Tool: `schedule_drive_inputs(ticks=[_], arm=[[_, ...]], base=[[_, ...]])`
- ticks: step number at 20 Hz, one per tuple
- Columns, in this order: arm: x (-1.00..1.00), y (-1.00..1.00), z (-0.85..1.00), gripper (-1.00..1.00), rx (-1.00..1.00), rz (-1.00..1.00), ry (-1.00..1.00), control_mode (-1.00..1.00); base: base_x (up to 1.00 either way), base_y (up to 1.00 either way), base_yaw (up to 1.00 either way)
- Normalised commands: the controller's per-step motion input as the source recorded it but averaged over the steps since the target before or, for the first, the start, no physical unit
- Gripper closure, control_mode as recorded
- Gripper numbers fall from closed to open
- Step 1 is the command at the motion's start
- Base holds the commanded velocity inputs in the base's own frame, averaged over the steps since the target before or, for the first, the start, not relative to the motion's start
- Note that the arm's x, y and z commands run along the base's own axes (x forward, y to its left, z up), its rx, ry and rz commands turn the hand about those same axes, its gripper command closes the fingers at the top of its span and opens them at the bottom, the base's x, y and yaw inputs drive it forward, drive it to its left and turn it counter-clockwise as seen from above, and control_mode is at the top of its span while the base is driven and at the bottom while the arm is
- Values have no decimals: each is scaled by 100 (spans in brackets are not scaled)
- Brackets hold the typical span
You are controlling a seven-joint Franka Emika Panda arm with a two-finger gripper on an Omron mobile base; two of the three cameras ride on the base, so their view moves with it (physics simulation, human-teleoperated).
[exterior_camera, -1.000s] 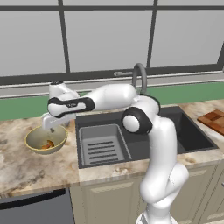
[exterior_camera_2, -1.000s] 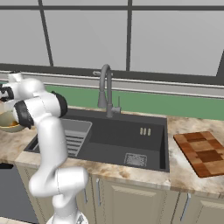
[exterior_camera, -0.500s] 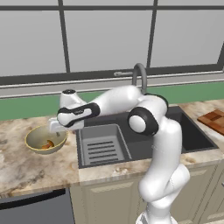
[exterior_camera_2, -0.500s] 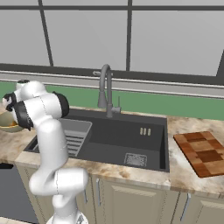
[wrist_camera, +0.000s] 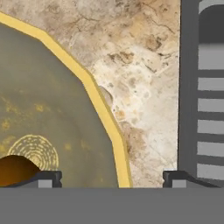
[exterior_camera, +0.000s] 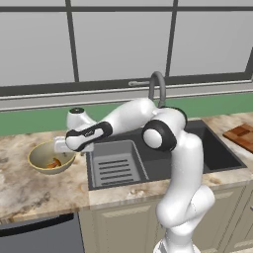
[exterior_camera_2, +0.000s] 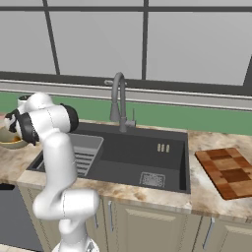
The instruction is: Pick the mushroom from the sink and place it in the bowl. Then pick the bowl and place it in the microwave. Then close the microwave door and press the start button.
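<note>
Mushroom (exterior_camera: 54,162): orange-brown lump in the bowl (exterior_camera: 38,157), left of centre in the left base view; the hand view shows it at lower left, at the bowl's floor.
Bowl: on the marble counter (exterior_camera: 29,188), just left of the sink (exterior_camera: 163,165).
Right base view: bowl at the left edge, mostly behind the arm.
Gripper (wrist_camera: 112,177): jaws wide apart, holding nothing, straddling the bowl's yellow rim.
Drainer tray (wrist_camera: 209,109): right edge of the hand view.

In the hand view the mushroom (wrist_camera: 15,171) is lying half cut off inside the bowl (wrist_camera: 52,109). From the right base view, the arm is hiding most of the bowl (exterior_camera_2: 11,143).
</note>
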Motion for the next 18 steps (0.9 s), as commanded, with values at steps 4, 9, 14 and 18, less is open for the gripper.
schedule_drive_inputs(ticks=[4, 9, 14, 18], arm=[[0, 0, -1, 100, 0, -10, 0, -100], [-5, 0, 0, 100, 0, -1, -1, -100], [-31, -23, 22, 100, 0, -9, -1, -100], [-38, -39, 74, 100, 0, -17, 0, -100]], base=[[0, 0, 0], [0, 0, 0], [0, 0, 0], [0, 0, 0]])
